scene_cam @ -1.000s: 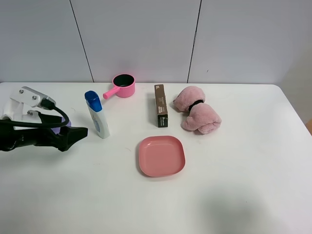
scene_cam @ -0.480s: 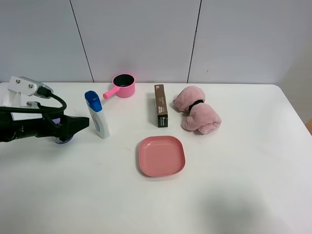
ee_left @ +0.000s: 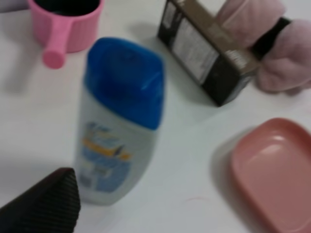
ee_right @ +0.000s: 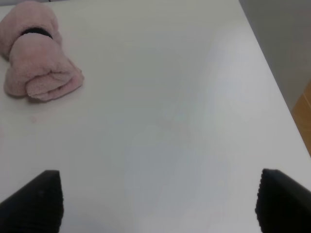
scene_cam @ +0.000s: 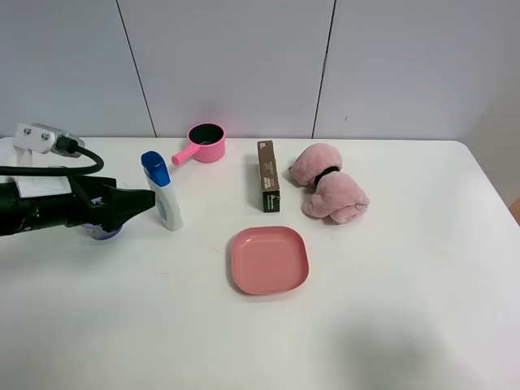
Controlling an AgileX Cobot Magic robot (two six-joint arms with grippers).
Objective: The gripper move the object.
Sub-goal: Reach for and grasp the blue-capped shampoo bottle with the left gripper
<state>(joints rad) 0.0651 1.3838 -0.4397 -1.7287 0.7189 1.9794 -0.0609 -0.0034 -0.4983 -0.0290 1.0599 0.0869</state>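
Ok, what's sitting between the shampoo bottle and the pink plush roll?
A dark brown box lies flat on the table between the shampoo bottle and the pink plush roll; the exterior high view shows it clearly.

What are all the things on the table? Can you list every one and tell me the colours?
shampoo bottle: one, white with a blue cap, standing at the left, just ahead of the left gripper's tips.
saucepan: one, pink, at the back.
box: one, dark brown, lying in the middle.
soft roll: one, pink with a black band, right of the box.
plate: one, pink, empty, nearer the front.
small purple thing: one, mostly hidden under the left gripper.
table: one, white.
left gripper: one, black, open, holding nothing.
right gripper: one, black, open, holding nothing.
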